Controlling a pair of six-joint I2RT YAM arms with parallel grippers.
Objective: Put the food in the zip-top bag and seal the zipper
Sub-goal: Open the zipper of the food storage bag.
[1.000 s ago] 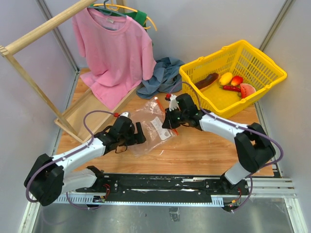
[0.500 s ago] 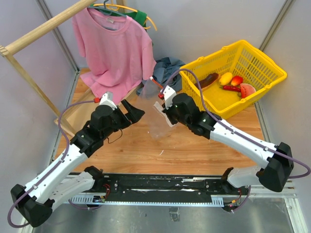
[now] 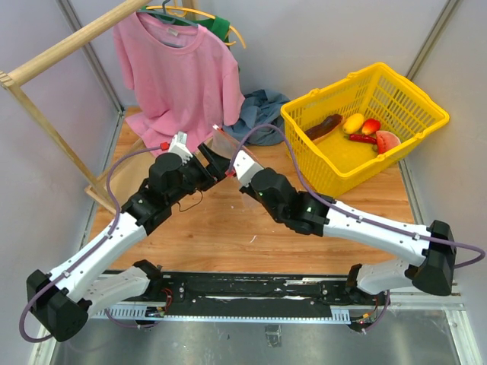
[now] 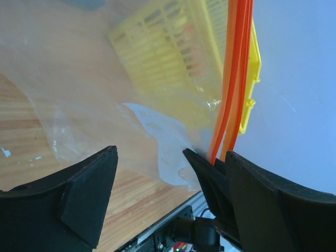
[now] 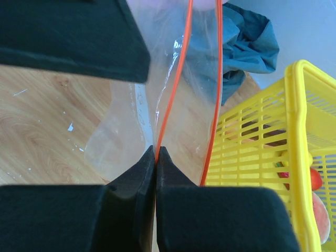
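the right hand (image 5: 156, 153) is clamped on one zipper (image 5: 177, 73) strip; the left hand's (image 3: 213, 162) grip cannot be told. the zip-top bag (image 5: 123, 131), flat on the table (image 3: 228, 228) a second ago, hangs between them, mouth parting; the food (image 3: 358, 125) waits in the basket (image 3: 415, 95).

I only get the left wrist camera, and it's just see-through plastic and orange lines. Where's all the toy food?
Observer: The top view shows the food lying in the yellow basket, off to the far right.
Operator: Is the other arm helping?
Observer: Yes. In its wrist view the right gripper is pinched shut on one strip of the zipper.
Operator: So is the bag open?
Observer: There, yes. The zipper's two strips stand apart above the fingers, so the zip-top bag has its mouth open.
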